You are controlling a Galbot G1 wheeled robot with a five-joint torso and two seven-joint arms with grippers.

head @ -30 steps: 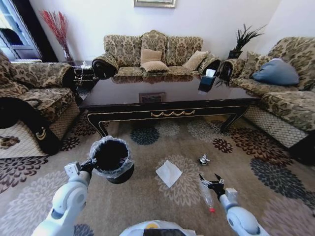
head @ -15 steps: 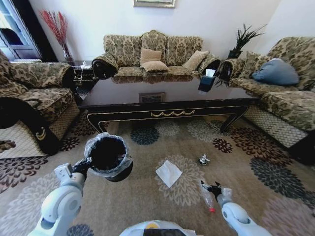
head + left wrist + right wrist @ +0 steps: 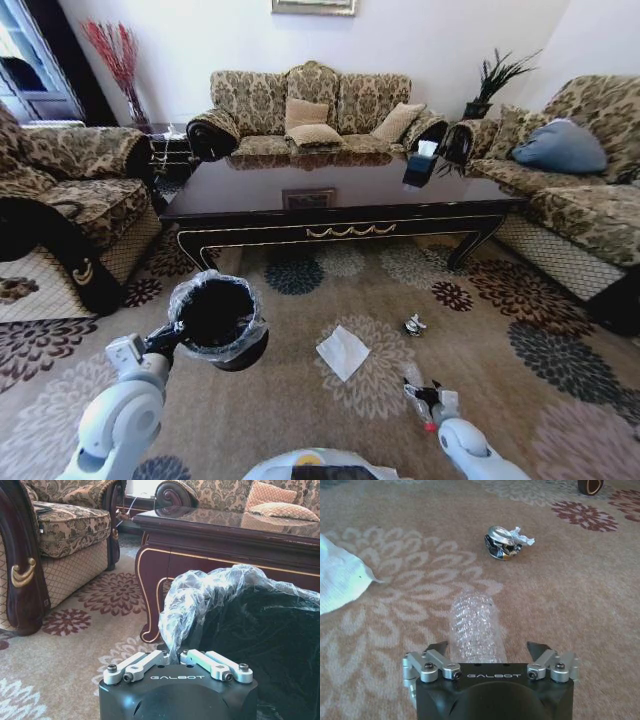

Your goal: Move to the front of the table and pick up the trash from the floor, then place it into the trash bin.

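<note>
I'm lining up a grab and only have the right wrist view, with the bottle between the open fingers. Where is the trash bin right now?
Observer: The left end effector is clamped on the bag-lined rim of the trash bin, on the robot's left side, in front of the table.
Operator: I see a white corner at the edge. What is it?
Observer: It's a flat white paper square, lying on the carpet between the bin and the bottle at the right end effector.

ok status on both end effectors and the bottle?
Left end effector shut on trash bin rim, bin held up. Right end effector open, straddling bottle on the carpet. Nothing in the way.
</note>
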